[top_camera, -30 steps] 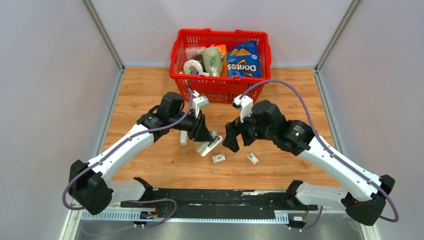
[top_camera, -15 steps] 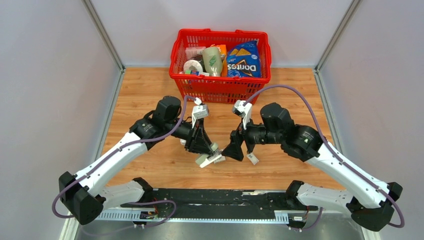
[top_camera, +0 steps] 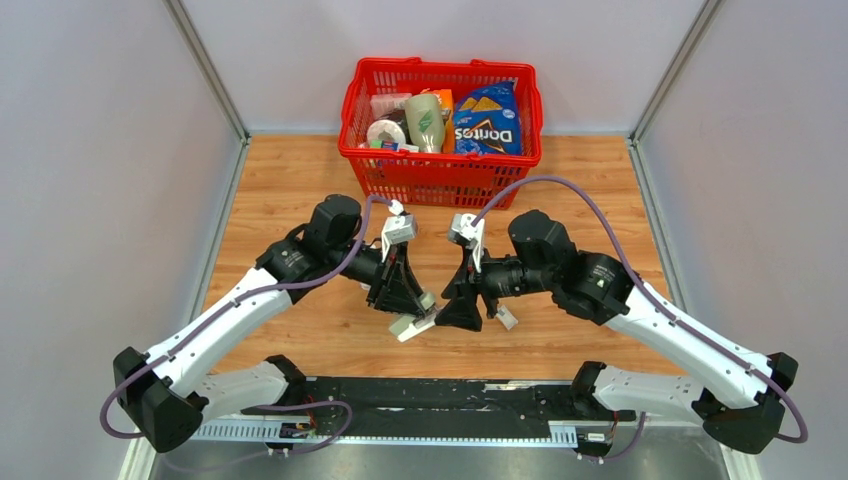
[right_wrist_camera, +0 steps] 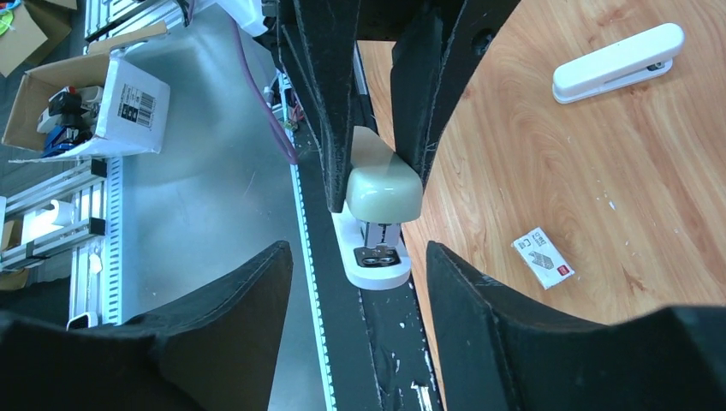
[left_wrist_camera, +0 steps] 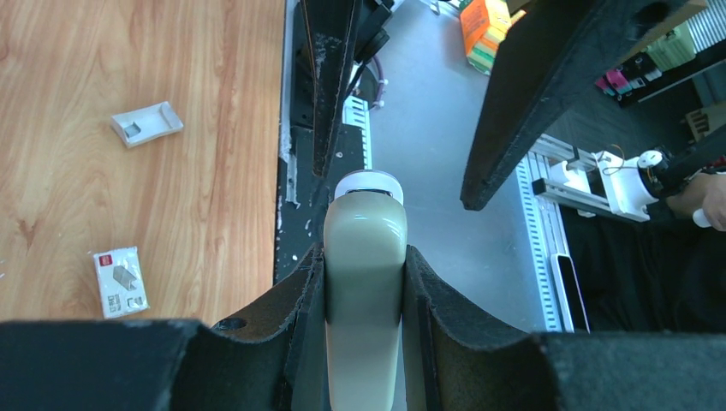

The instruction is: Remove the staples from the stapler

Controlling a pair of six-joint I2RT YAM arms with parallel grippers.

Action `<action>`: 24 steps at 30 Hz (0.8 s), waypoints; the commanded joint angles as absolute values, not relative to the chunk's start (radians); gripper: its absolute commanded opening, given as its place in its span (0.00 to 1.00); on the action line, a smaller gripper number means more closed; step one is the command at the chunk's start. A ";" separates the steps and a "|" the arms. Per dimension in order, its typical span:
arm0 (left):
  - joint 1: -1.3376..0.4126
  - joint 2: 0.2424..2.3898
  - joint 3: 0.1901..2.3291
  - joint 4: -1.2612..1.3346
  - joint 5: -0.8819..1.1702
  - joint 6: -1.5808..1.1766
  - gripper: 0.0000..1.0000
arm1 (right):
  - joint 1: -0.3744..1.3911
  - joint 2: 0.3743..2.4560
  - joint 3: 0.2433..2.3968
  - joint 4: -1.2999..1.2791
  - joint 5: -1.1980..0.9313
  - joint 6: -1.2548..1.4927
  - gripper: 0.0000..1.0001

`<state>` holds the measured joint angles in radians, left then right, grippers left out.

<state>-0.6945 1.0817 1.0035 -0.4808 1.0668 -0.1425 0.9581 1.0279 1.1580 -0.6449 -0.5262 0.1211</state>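
Top external: high above stapler, far, looking down. Left wrist: close behind stapler, sighting along it. Right wrist: close, facing its front end. All share stapler.

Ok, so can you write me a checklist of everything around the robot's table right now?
Surface: wooden table, no spills seen.
Job's things: cream stapler, held in the left end effector.
Clutter: white stapler, small packet and small white tray lying on the wood; red basket at the far edge holding a chip bag and a cup.
End effectors: left shut on the cream stapler; right end effector open, facing it.
Cables: a purple cable runs along each arm.
Surroundings: grey walls; cardboard box beyond the table edge.
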 commanded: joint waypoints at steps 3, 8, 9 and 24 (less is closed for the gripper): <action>-0.704 1.031 1.002 -0.414 1.156 -0.120 0.00 | 0.966 1.032 1.149 -0.591 -0.545 0.100 0.59; -0.710 1.016 1.000 -0.407 1.170 -0.124 0.00 | 0.971 1.055 1.157 -0.571 -0.554 0.112 0.55; -0.712 1.012 1.000 -0.405 1.172 -0.124 0.00 | 0.971 1.060 1.158 -0.563 -0.552 0.117 0.54; -0.718 0.993 0.986 -0.382 1.141 -0.130 0.00 | 1.009 1.069 1.108 -0.526 -0.621 0.147 0.23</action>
